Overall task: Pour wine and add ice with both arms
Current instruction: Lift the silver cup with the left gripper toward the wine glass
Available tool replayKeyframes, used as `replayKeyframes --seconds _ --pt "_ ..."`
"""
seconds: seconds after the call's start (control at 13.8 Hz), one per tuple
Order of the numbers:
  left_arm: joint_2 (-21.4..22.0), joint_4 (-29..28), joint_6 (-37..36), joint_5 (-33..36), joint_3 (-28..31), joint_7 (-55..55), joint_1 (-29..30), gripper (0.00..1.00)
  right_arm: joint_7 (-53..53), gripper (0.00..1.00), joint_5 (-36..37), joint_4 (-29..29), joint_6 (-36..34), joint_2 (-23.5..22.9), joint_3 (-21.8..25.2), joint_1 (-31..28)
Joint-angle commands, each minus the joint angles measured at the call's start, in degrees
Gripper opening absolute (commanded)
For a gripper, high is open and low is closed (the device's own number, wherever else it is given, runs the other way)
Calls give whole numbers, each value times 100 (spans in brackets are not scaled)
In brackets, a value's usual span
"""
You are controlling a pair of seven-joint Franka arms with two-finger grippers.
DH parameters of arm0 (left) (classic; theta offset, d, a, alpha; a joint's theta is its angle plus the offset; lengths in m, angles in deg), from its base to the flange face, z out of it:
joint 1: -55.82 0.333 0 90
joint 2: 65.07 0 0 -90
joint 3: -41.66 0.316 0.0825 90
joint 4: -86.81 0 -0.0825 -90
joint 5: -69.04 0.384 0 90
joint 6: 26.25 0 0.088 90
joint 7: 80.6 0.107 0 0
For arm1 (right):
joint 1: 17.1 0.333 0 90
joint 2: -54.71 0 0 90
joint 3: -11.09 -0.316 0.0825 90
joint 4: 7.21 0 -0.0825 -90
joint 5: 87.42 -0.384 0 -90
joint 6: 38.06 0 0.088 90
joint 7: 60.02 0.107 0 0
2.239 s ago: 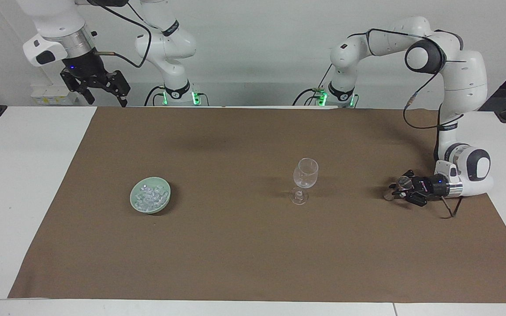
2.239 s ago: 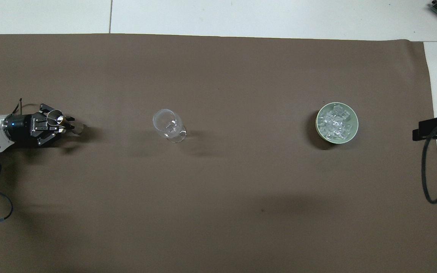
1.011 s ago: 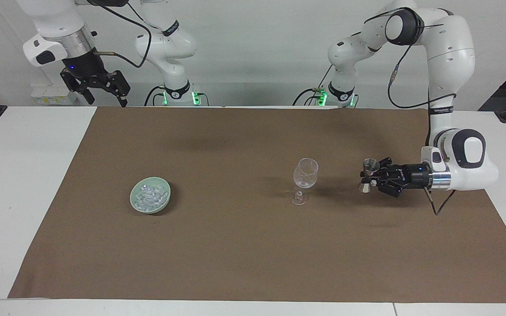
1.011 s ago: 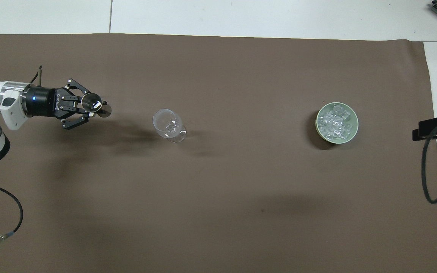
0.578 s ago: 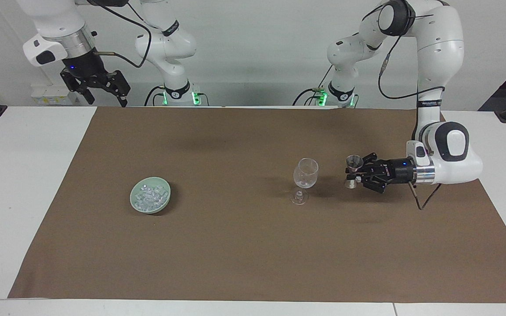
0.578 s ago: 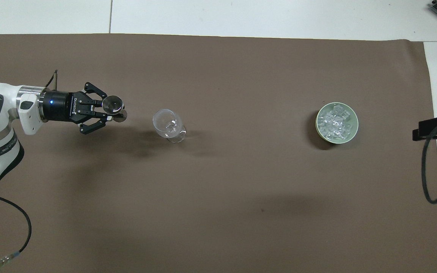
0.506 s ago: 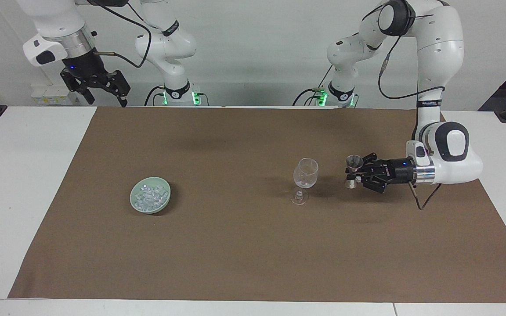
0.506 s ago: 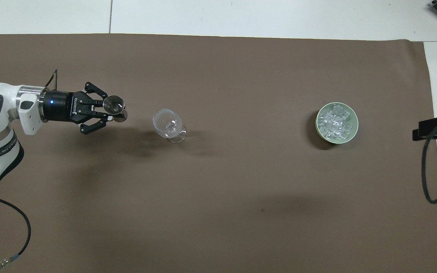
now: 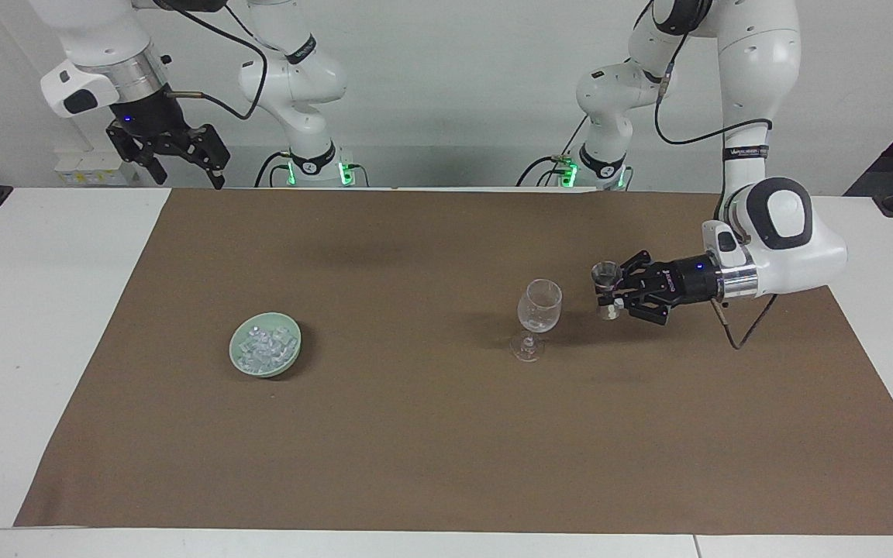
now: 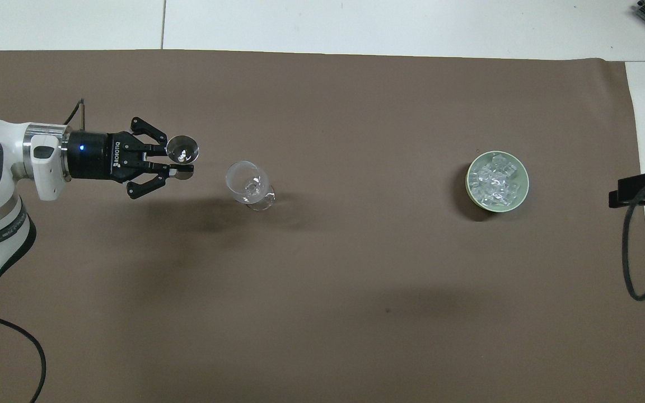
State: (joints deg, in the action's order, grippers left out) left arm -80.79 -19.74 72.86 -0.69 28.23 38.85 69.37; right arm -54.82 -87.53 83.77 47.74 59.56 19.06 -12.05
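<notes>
Left end effector [image 9: 611,295] is clamped on a small metal jigger [image 9: 606,273], held upright in the air just beside the wine glass [image 9: 538,318], toward the left arm's end of the bench. Bring the jigger's lip over the glass's rim, then tip slowly; fill level can't be read, probably some. Right end effector [image 9: 183,166] waits spread wide, well apart from the glass. Ice [image 10: 495,180] sits in the green dish [image 10: 518,198], well apart from the glass toward the right arm's end.

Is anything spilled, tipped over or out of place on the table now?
Nothing stands out. The wine glass stands upright, the ice lies heaped in its green dish, and the left pincer holds a small metal measuring cup upright beside the glass.
</notes>
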Motion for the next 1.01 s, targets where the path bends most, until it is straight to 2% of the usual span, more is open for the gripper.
replayKeyframes --seconds 0.0,0.29,0.94 --pt "342 -270 284 -94 130 -158 -221 8 -107 100 -60 122 68 113 21 5" --pt "316 -226 302 82 130 -256 -301 8 -107 100 -60 122 68 113 21 5" --pt "386 -15 679 1057 139 -888 -546 8 -107 100 -69 122 68 113 21 5"
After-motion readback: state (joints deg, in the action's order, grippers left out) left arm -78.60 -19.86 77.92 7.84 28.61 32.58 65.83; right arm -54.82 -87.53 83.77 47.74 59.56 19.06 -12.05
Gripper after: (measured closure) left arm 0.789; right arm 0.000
